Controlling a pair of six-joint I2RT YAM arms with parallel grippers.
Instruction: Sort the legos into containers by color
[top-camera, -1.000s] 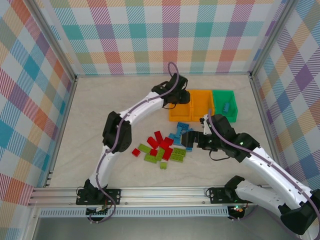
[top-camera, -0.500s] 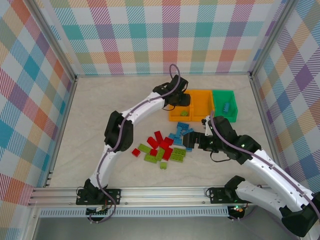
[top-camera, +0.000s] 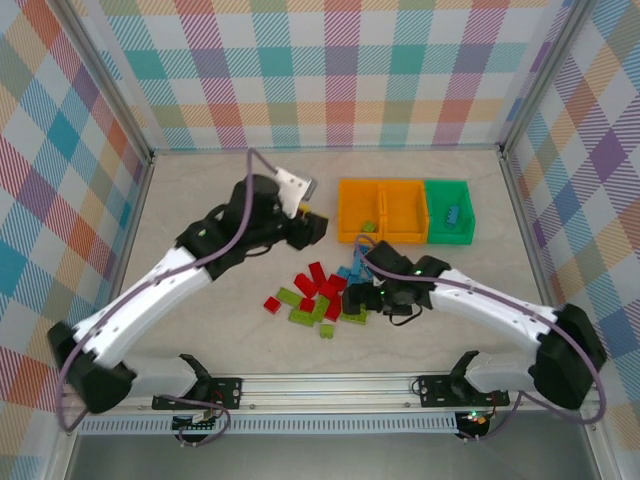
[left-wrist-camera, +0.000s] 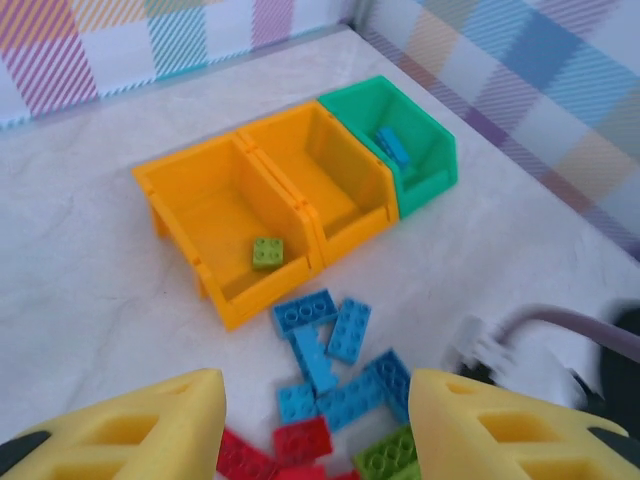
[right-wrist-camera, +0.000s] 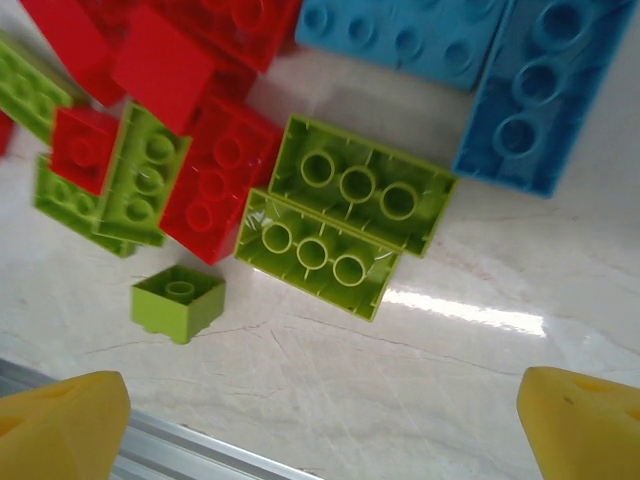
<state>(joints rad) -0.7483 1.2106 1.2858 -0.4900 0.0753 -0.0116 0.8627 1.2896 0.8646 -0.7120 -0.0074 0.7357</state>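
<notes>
Plainly, the left pincer (left-wrist-camera: 315, 390) is spread wide, with nothing between its yellow fingers (left-wrist-camera: 140, 430). Ahead of it stands the row of three joined bins. The left orange bin (left-wrist-camera: 185, 170), ahead and slightly to its left, holds one lime green brick (left-wrist-camera: 266, 252). The middle orange bin (left-wrist-camera: 335, 170) sits beside that. The green bin (left-wrist-camera: 430, 175), farthest ahead to its right, holds a light blue brick (left-wrist-camera: 393, 146). Between this pincer and the bins, loose light blue bricks (left-wrist-camera: 330, 330) lie on the pale tabletop (left-wrist-camera: 90, 280), with red bricks (left-wrist-camera: 300, 440) nearest the fingertips.

The right pincer (right-wrist-camera: 320, 385) is also spread and grips nothing as it hangs over the pile. Just ahead of its gap, a pair of long lime green bricks (right-wrist-camera: 345, 215) lie side by side, touching. A small lime green cube (right-wrist-camera: 178, 300) sits apart towards its left finger.
</notes>
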